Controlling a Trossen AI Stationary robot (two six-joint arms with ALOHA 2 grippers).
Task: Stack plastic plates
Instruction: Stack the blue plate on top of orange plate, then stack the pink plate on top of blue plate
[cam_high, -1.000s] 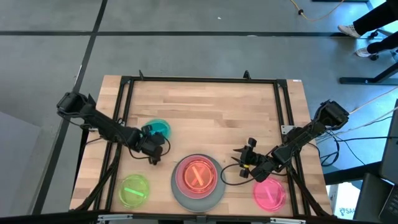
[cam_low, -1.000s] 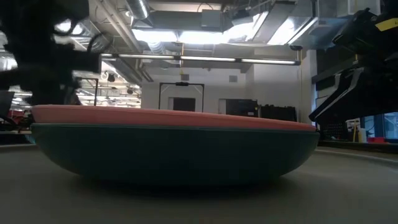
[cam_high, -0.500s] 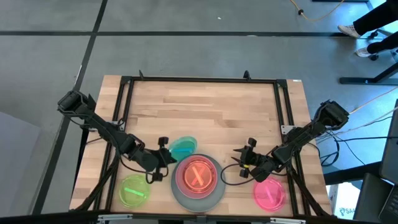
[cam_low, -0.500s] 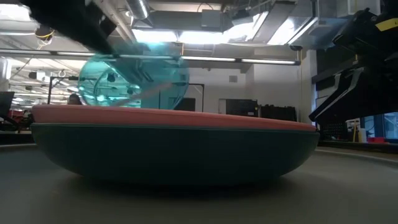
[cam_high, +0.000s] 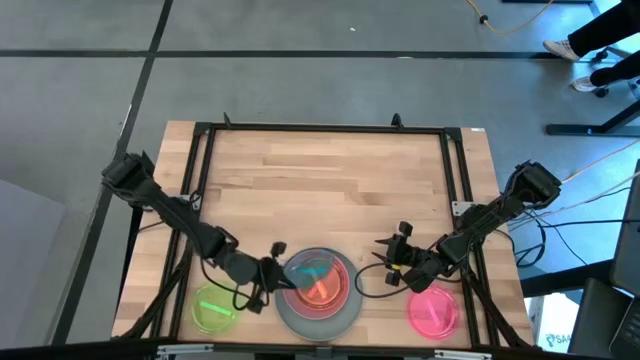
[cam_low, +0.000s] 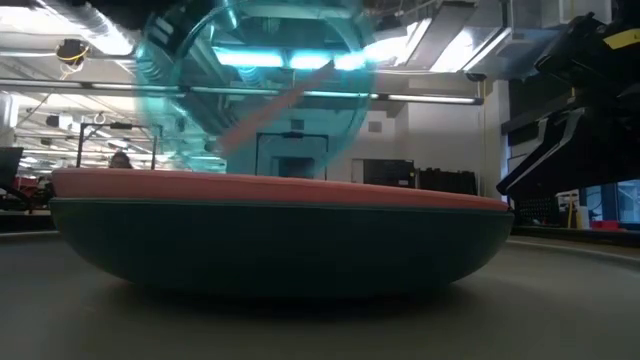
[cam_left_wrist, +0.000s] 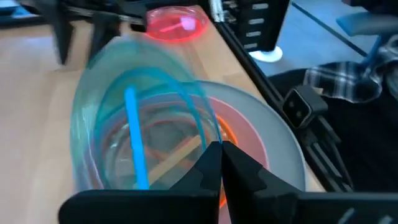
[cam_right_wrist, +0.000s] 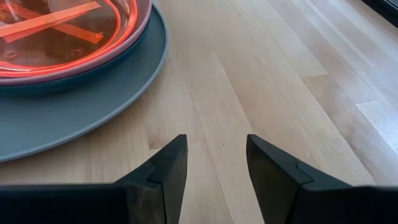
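A stack sits near the table's near edge: the large grey plate (cam_high: 292, 316) at the bottom, then the dark teal plate (cam_low: 280, 245), the pale pink plate (cam_low: 300, 188) and the small orange plate (cam_right_wrist: 56, 28). My left gripper (cam_high: 274, 279) is shut on the small translucent teal plate (cam_high: 308, 270), which hovers tilted over the stack. My right gripper (cam_high: 392, 262) waits open just right of the stack, low over the wood. The lime-green plate (cam_high: 216, 307) and the hot-pink plate (cam_high: 433, 311) lie flat on the table. My left gripper pinches the teal plate's rim (cam_left_wrist: 210, 132) between its two fingers, on the side nearest the table's left edge. The fingers come from the table's left, slanting down. The plate is lifted clear and tilted above the orange plate, its open face toward the gripper.
The lime-green plate lies left of the stack, under my left arm. The hot-pink plate lies right of it, beside my right arm. A black frame (cam_high: 320, 128) borders the table. The far half of the wooden top (cam_high: 330, 180) is bare.
My left gripper has carried the teal plate from the table's left side toward the right and the near edge. The plate has gone from beside the stack to above it, staying tilted in the hold. My right arm has kept still.
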